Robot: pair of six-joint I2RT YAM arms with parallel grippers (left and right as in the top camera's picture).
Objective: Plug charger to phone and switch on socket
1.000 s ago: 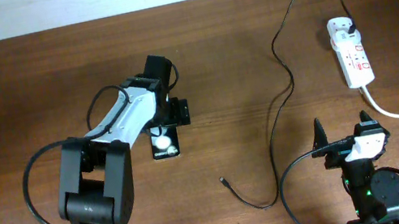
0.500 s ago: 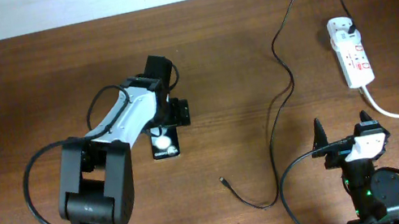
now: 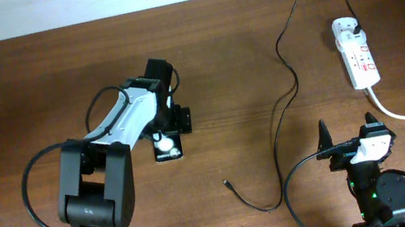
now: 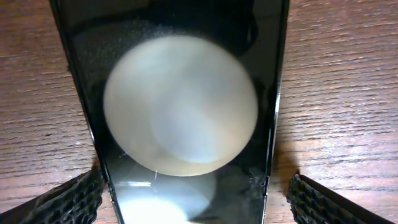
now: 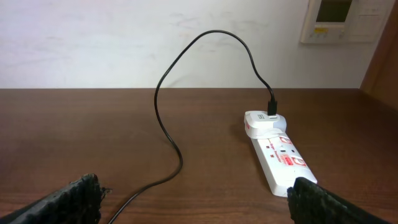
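Overhead: my left pincer (image 3: 167,123) is spread astride the phone (image 3: 167,146); the charger (image 3: 226,183) tip lies loose, well apart.
Left wrist: the phone sits between my fingers (image 4: 62,202), unpinched.
Right wrist: my right pincer (image 5: 199,204) is spread and empty; the socket (image 5: 278,157) is ahead.
Left to do: plugging and switching, I judge.

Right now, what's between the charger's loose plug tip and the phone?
Nothing but bare table: in the overhead view, only wood separates the plug tip from the phone.

phone (image 3: 167,145) flat, charger (image 5: 157,99) looping — plugged into white socket (image 3: 360,60)
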